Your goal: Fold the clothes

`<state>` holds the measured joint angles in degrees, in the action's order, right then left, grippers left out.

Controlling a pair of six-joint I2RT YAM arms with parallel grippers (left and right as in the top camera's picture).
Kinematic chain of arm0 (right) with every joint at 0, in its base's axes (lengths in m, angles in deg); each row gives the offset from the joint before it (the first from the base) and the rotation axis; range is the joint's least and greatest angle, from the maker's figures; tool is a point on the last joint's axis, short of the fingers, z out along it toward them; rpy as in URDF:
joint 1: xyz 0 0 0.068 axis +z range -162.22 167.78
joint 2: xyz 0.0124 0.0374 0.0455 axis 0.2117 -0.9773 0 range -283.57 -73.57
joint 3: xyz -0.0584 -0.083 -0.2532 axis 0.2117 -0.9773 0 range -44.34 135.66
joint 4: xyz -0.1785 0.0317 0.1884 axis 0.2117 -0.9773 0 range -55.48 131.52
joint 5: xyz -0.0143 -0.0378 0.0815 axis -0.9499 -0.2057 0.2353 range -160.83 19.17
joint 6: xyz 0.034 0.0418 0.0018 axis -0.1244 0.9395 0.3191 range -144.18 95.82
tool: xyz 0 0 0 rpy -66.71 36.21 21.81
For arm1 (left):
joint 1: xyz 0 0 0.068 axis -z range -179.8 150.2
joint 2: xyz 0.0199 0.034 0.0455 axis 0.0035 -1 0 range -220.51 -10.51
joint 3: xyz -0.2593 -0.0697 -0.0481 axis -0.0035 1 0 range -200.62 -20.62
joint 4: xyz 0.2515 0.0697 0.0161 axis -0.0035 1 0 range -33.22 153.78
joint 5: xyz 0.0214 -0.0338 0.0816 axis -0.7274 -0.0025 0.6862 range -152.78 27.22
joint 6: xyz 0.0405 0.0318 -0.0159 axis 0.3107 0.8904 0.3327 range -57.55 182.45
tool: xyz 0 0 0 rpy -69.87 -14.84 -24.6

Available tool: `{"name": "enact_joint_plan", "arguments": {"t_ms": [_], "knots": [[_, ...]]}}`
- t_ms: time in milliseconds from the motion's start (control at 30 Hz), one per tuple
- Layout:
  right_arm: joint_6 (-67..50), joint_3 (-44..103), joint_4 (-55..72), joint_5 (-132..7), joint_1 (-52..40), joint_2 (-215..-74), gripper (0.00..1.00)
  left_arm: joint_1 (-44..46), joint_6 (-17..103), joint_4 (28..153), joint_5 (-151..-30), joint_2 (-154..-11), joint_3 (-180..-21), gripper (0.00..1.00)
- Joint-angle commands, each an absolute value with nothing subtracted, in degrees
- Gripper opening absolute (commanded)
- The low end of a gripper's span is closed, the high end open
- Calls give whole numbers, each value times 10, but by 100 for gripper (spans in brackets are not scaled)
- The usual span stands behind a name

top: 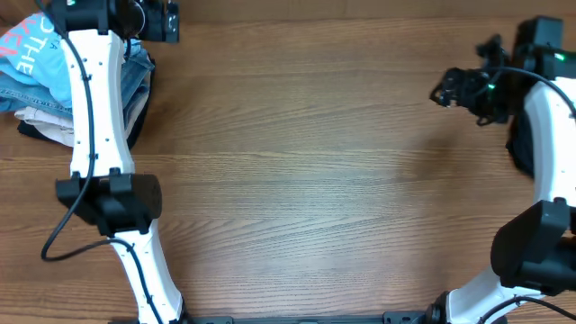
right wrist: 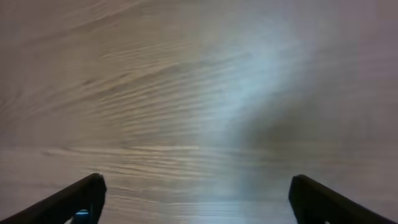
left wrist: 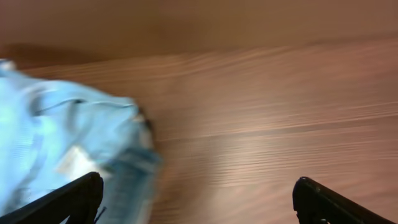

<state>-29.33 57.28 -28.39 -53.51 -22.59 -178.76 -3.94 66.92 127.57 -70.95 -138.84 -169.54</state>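
Observation:
A pile of folded clothes lies at the table's far left corner. A sky-blue T-shirt with white and red lettering (top: 25, 49) is on top, with denim (top: 137, 70) and a beige piece (top: 43, 113) beside and under it. My left gripper (top: 160, 22) hovers at the pile's right edge, open and empty. In the left wrist view its fingers (left wrist: 196, 186) are spread wide, with light-blue cloth (left wrist: 62, 140) under the left finger. My right gripper (top: 443, 90) is open and empty over bare wood at the far right, and its fingers (right wrist: 196, 186) are wide apart.
The wooden table (top: 306, 162) spans the whole view. A dark cloth (top: 520, 144) lies at the right edge, partly behind the right arm. Both arm bases stand at the front edge.

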Motion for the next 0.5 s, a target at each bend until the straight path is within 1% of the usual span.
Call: {"name": "enact_joint_plan", "arguments": {"t_ms": [0,167,267,400,467], "knots": [[-350,667,-289,-591,-167,-1780,100,-22,563,1286,-804,-1325,-1715,100],[-349,820,-364,-607,-91,-1776,100,31,500,1305,-804,-1273,-1715,100],[-349,892,-440,-607,-64,-1771,100,60,495,1320,-804,-1266,-1715,100],[-347,941,-553,-605,-51,-1753,100,79,496,1335,-802,-1271,-1715,100],[-347,940,-547,-605,-51,-1751,100,79,496,1335,-802,-1271,-1715,100]]}}
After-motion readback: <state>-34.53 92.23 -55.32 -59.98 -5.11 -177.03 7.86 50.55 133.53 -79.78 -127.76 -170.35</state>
